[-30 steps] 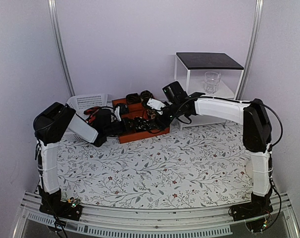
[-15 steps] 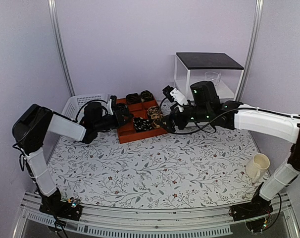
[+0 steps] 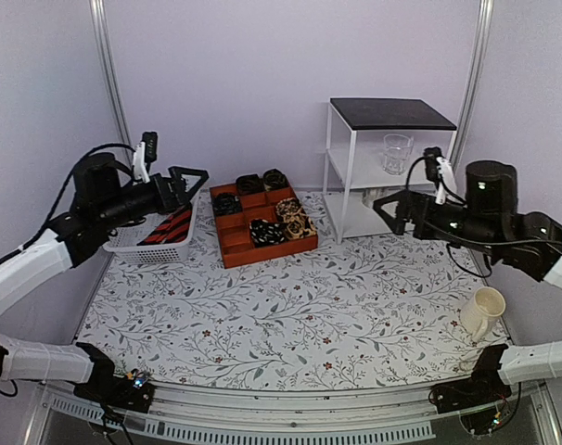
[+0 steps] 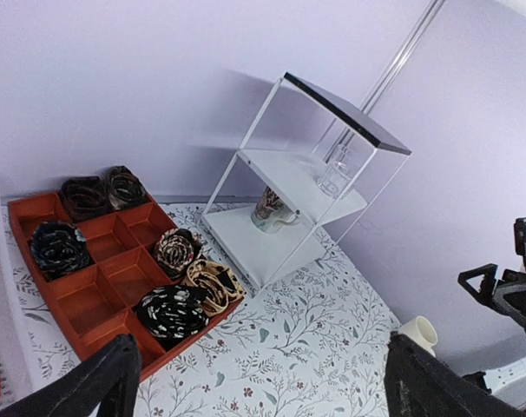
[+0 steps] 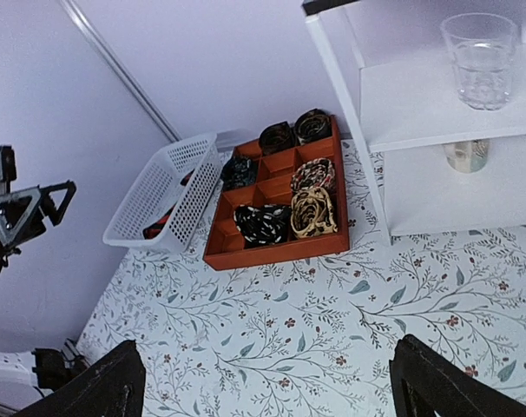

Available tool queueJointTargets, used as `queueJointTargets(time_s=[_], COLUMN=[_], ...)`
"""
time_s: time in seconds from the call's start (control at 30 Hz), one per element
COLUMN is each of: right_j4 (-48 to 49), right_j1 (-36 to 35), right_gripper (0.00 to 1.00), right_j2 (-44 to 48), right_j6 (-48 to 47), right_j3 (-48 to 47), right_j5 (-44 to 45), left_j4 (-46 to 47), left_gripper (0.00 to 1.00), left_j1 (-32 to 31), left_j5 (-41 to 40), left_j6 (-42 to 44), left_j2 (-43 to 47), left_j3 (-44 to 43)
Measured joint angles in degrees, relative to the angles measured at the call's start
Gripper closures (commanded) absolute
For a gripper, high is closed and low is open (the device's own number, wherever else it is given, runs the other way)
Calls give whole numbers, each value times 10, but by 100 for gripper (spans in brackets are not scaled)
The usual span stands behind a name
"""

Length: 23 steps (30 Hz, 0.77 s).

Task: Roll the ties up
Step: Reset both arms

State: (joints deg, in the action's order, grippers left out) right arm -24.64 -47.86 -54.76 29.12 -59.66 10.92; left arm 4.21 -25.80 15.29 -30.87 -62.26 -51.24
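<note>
We see left hand (image 3: 196,183) and right hand (image 3: 385,209) backed off the tray (image 3: 262,254), released, empty; striped tie (image 3: 170,227) at its nine o'clock likely next.

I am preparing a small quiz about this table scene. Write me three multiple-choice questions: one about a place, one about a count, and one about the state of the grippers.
1. On the shelf unit, the glass stands on: A the black top; B the middle board; C the bottom board.
2. How many rolled ties lie in the red tray? A three; B nine; C six.
3. The left gripper and right gripper are: A both open and empty; B both shut on ties; C one open, one shut.

Answers: 1 B, the glass sits under the black top and above the bottom board. 2 C, both wrist views show six coils. 3 A, both are in the air with fingers spread, holding nothing.
</note>
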Motion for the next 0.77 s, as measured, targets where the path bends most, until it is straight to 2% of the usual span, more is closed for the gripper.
queueJointTargets(time_s=[0.13, 0.27, 0.47, 0.6, 0.77], right_j4=[-37, -61, -79, -84, -84], right_j1=[0, 0, 0, 0, 0], right_gripper=[0, 0, 0, 0, 0], right_j2=[89, 136, 151, 150, 148], right_j6=[55, 82, 101, 109, 119], right_j3=[19, 29, 50, 56, 57], right_j5=[28, 38, 38, 39, 41], left_j4=[-105, -161, -150, -143, -144], left_gripper=[1, 1, 1, 1, 1], left_j1=[0, -1, -1, -1, -1], left_j5=[-10, -4, 29, 47, 52], left_j6=[24, 30, 7, -7, -8], left_j2=[88, 156, 220, 216, 202], left_j3=[-26, -23, 50, 89, 95])
